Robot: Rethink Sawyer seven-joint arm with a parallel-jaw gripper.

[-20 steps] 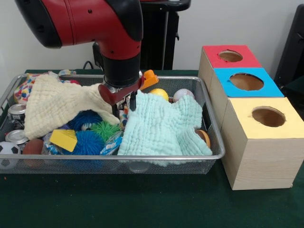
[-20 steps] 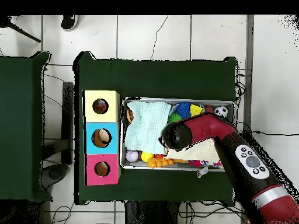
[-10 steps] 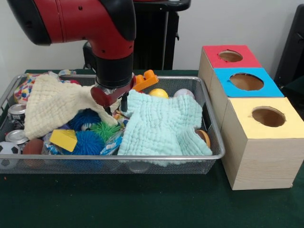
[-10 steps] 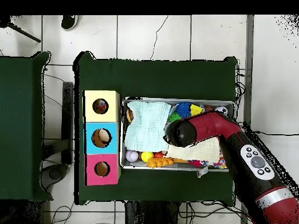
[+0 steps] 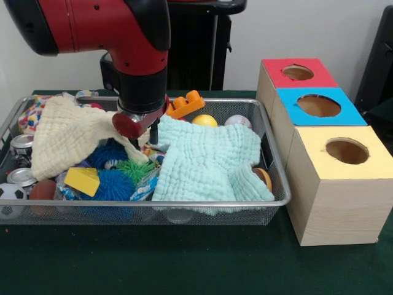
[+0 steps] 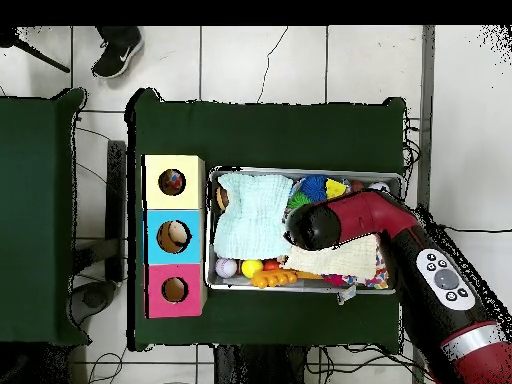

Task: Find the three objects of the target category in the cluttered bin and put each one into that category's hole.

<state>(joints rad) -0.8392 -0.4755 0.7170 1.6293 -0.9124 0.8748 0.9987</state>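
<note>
**Sawyer arm working over crowded wire bin**

While the red and black arm (image 5: 110, 31) is reaching down over the middle of the wire bin (image 5: 184, 206), its gripper (image 5: 142, 136) is hanging at the seam where the cream cloth (image 5: 67, 132) is meeting the mint-green cloth (image 5: 206, 163). Dark fingertips are showing below the red wrist, with a small gap between them and nothing visibly caught there; whether they are pinching cloth cannot be told.

Nothing is marking out the target category. Spiky toys are sitting just beneath the gripper: a green spiky ball (image 5: 136, 169) lying between 2 blue spiky balls (image 5: 110, 184). A yellow wedge (image 5: 83, 179) is resting against the nearer blue one. Along the bin's far wall, an orange toy (image 5: 185, 104), a yellow ball (image 5: 204, 120) and a white baseball (image 5: 236, 121) are peeking out behind the mint cloth. 2 tin cans (image 5: 22, 147) and a small soccer ball (image 5: 9, 193) are crowding the end farthest from the boxes.

Beside the bin, 3 wooden boxes are standing in a row, touching: red-topped (image 5: 298, 74), blue-topped (image 5: 316, 107) and yellow-topped (image 5: 344, 153), each with 1 round hole. In the overhead view a shoe (image 6: 118, 48) is showing at the top edge.
</note>
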